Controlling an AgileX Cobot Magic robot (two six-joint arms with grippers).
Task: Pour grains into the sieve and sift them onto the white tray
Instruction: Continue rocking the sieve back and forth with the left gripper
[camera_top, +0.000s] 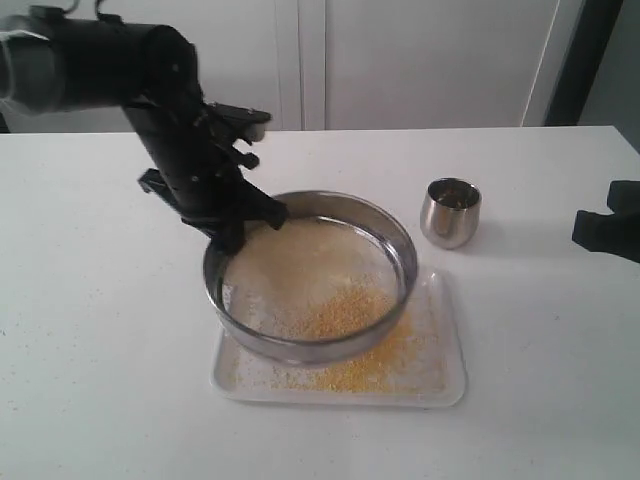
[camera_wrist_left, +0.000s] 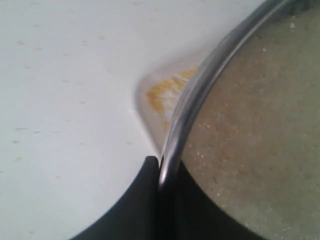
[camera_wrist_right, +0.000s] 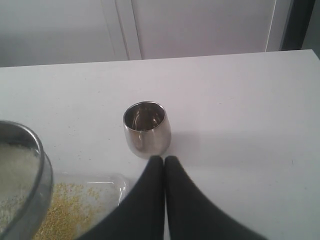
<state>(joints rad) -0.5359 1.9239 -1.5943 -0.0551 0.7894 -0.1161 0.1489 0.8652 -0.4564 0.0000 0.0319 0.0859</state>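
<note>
The sieve (camera_top: 385, 228) is held over the white tray (camera_top: 452, 385), tilted with its far left side higher. My left gripper (camera_top: 240, 228) is shut on the sieve's rim (camera_wrist_left: 186, 115), one finger outside and one inside. Whitish grains (camera_top: 300, 255) lie on the mesh. Fine yellow grains (camera_top: 375, 368) cover the tray under it and also show through the mesh. My right gripper (camera_wrist_right: 164, 159) is shut on nothing, its tips high above the table, well to the right of the small steel cup (camera_wrist_right: 146, 128). In the exterior view only a black part of the right gripper (camera_top: 608, 222) shows at the right edge.
The steel cup (camera_top: 450, 212) stands upright on the white table, right of the sieve and behind the tray. White cabinet doors (camera_top: 420, 60) run behind the table's far edge. The tray (camera_wrist_right: 102, 190) lies well away from my right gripper.
</note>
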